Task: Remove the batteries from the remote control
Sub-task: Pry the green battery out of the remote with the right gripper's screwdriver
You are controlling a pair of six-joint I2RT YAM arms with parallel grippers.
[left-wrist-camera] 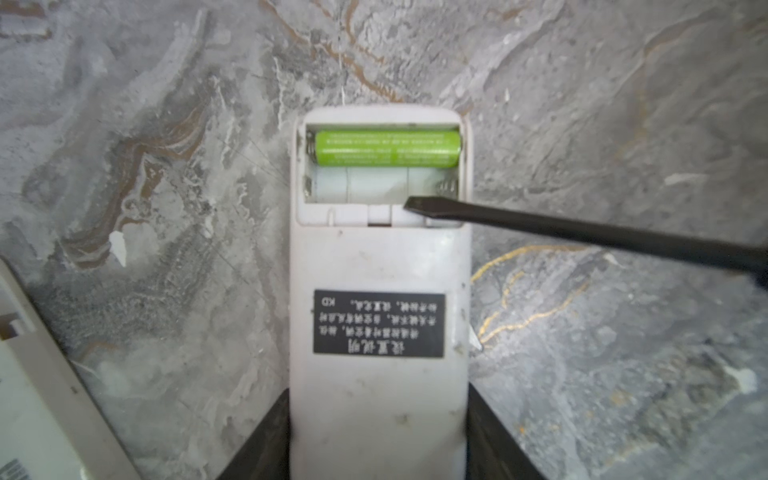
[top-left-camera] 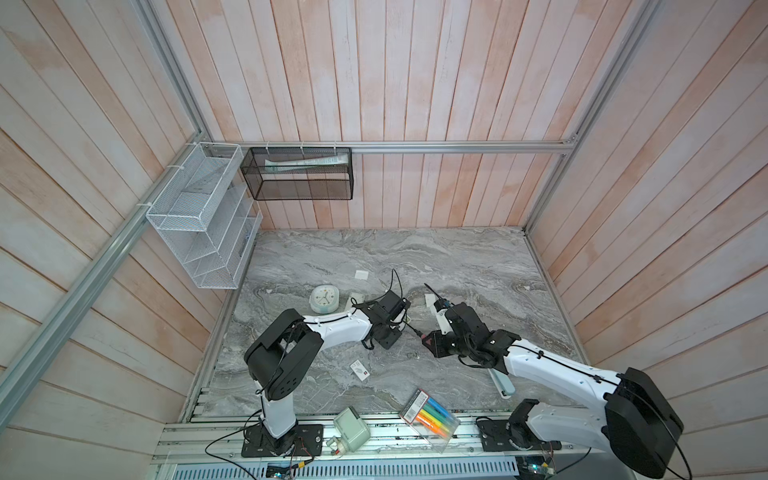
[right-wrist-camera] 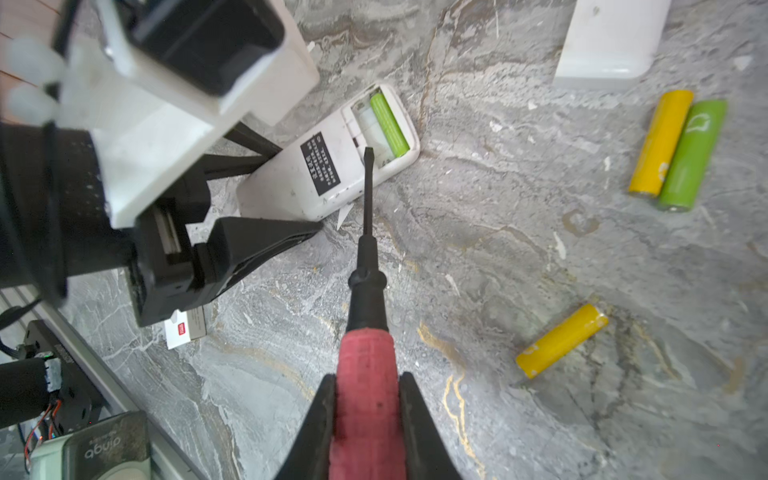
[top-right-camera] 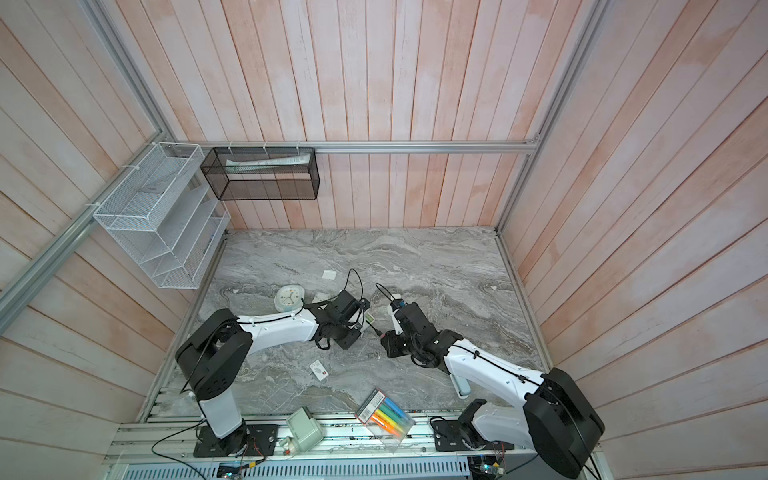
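Observation:
The white remote control (left-wrist-camera: 378, 266) lies back up on the marble table, its battery bay uncovered. One green battery (left-wrist-camera: 386, 148) sits in the far slot; the near slot is bare. My left gripper (left-wrist-camera: 378, 395) is shut on the remote's lower end. My right gripper (right-wrist-camera: 366, 376) is shut on the red handle of a screwdriver (right-wrist-camera: 365, 249), whose flat tip (left-wrist-camera: 415, 204) rests at the rim of the bare slot by its spring. In the right wrist view, loose batteries lie on the table: a yellow one (right-wrist-camera: 660, 143) against a green one (right-wrist-camera: 692, 156), and another yellow one (right-wrist-camera: 561, 340) nearer.
A round clock (top-left-camera: 324, 299) lies behind the left arm. A pack of marker pens (top-left-camera: 430, 419) and a grey-green device (top-left-camera: 352, 428) sit at the front edge, a small card (top-left-camera: 360, 368) between the arms. A white block (right-wrist-camera: 611, 37) lies beyond the loose batteries.

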